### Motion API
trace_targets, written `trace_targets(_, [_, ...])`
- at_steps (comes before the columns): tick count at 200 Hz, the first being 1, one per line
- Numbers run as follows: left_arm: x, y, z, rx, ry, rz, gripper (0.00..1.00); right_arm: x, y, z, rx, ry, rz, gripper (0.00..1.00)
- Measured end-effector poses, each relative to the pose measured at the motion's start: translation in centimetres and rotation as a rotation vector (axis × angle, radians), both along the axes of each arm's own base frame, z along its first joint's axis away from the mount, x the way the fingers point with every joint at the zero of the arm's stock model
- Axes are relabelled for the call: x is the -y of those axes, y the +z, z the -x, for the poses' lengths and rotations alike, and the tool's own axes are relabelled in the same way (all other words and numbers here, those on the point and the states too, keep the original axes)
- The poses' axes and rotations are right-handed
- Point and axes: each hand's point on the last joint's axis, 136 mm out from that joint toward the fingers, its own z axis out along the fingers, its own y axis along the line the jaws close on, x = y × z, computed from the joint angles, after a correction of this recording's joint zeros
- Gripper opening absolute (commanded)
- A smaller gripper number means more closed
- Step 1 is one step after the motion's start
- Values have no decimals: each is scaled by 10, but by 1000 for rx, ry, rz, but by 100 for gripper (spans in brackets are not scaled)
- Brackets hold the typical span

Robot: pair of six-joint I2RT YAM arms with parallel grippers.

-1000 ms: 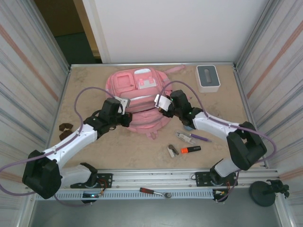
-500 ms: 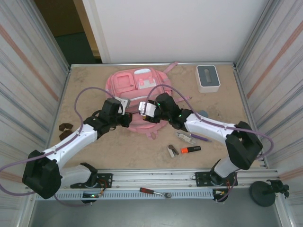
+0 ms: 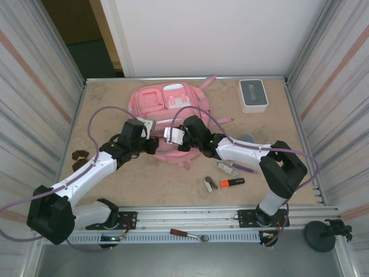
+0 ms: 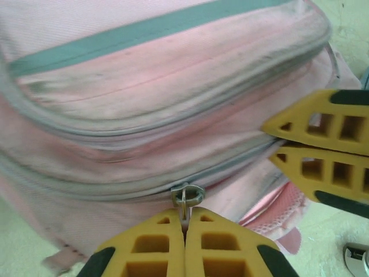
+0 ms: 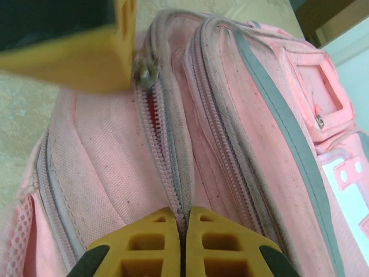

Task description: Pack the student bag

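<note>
White box (image 3: 253,96) far R; orange highlighter (image 3: 232,183) nr purple pen (image 3: 244,168) on table (image 3: 98,115).

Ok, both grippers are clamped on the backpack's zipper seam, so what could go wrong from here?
The left gripper pinches only the tip of the small zipper pull; it may slip out when pulled.
The right gripper holds the student bag by a thin fold beside the zipper; if that slips, the soft bag could drag along instead of unzipping.
The grippers sit close together, so fingers might collide.
</note>
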Motion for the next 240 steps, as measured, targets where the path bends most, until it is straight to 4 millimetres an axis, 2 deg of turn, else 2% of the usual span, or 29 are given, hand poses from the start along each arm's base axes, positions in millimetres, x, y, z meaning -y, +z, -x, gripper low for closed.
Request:
trace_targets(38, [-36,1,-12,16,101,6,0,22,9,-1,16,-24,-43,0])
trace_targets(81, [-49,-2,-25,10,135,32,0,30,14,1,24,-17,-81,0])
trace_targets(113, [-50,-18,-34,-38,127,68,0,30,15,0,26,-9,-93,0])
trace_targets(141, [-47,-25,-50,-58,116,101,0,31,15,-1,18,-6,-96,0])
trace_targets(179, [-46,-16,-57,-29,94,150,0,33,16,-3,14,-5,-99,0])
trace_targets(220, [-47,-1,-50,21,72,201,0,30,20,-8,8,-7,-95,0])
trace_targets(240, [-41,0,-46,28,53,197,0,29,17,-13,0,-22,-76,0])
